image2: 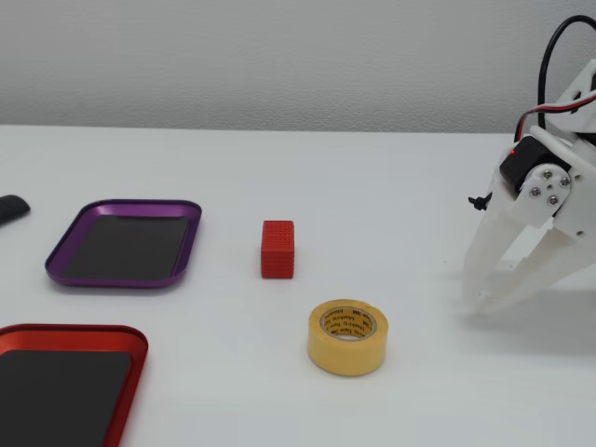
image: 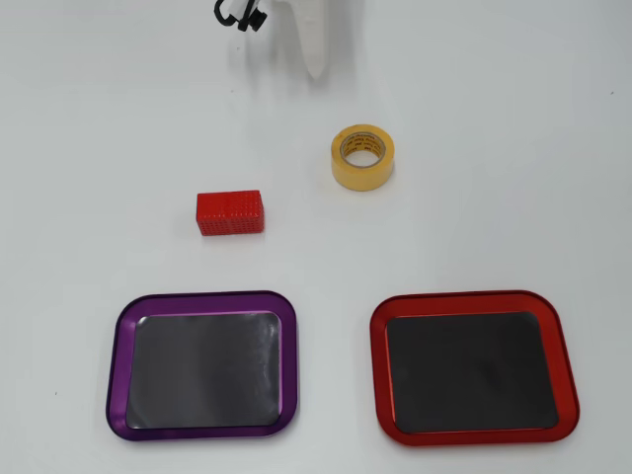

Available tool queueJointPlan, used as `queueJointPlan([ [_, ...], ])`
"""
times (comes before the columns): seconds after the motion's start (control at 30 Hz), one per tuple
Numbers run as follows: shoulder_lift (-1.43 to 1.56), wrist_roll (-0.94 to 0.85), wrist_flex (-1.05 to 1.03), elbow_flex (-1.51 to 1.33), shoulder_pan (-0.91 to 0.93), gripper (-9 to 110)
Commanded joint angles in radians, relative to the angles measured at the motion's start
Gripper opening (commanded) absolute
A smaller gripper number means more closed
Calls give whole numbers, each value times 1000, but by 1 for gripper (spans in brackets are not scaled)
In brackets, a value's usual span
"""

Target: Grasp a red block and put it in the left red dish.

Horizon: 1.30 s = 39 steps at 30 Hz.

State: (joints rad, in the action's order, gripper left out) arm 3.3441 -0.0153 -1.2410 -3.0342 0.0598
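The red block [image: 229, 212] lies on the white table, alone, in the middle left of the overhead view; in the fixed view [image2: 277, 249] it stands at the centre. The red dish [image: 464, 300] is at the lower right in the overhead view and at the lower left in the fixed view [image2: 74, 333]; its black floor is bare. My white gripper [image: 315, 67] hangs at the top of the overhead view and at the right of the fixed view [image2: 475, 303]. Its fingertips meet, it holds nothing, and it is well apart from the block.
A purple-rimmed tray [image: 202, 300] lies beside the red dish, also seen in the fixed view [image2: 126, 207]. A yellow tape roll [image: 362, 156] stands between the gripper and the block, near the front in the fixed view [image2: 347, 336]. A dark object [image2: 11, 208] sits at the left edge.
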Motion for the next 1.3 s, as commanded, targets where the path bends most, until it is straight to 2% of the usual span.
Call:
queueJointPlan([
  [0.0,120,-11,67,-11,6,0],
  [0.3,120,-11,63,15,17,0],
  [0.57,48,-12,92,196,34,0],
  [0.8,-468,-28,140,508,117,1],
  [1.0,-1006,-143,28,916,127,14],
  [1.27,-1488,-147,-98,1339,127,28],
])
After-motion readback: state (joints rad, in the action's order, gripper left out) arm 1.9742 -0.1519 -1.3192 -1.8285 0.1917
